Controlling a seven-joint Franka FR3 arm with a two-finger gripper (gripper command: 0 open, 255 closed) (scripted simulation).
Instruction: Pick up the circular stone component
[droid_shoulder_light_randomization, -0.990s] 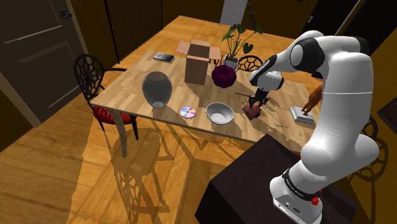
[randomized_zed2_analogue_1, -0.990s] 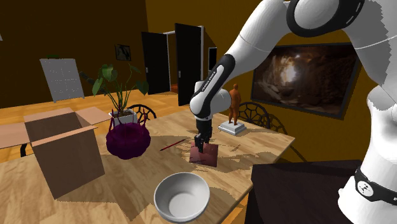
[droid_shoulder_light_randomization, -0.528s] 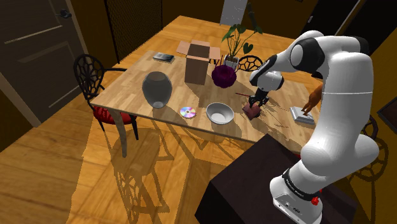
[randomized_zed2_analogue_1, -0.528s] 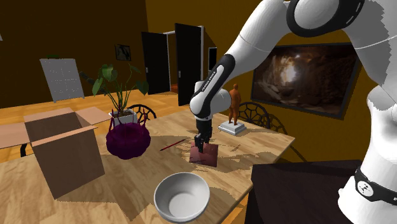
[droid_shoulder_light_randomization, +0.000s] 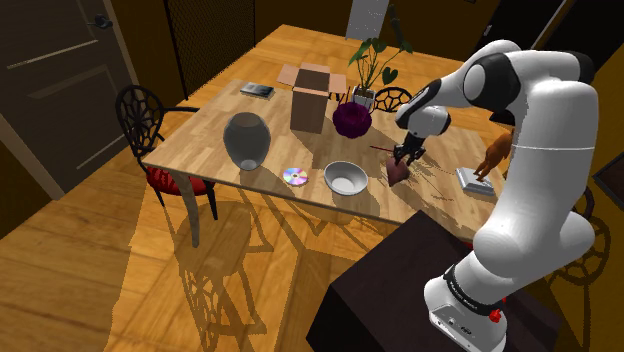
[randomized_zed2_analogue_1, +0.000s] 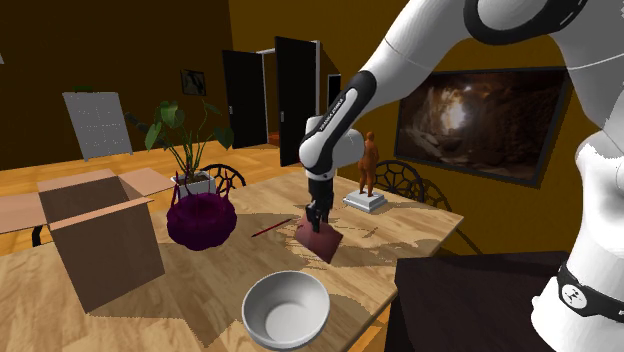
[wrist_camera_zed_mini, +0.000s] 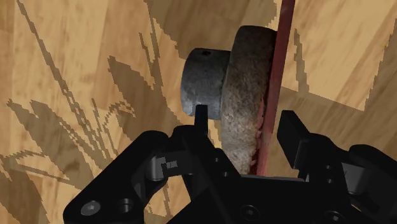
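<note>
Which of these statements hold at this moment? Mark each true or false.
1. The gripper clasps the stone disc between its fingers. True.
2. The white bowl sits inside the cardboard box. False: the bowl stands on the table, apart from the box.
3. A shiny disc lies on the table between the grey vase and the bowl. True.
4. The orange figurine lies on its side. False: it stands upright on its base.
</note>
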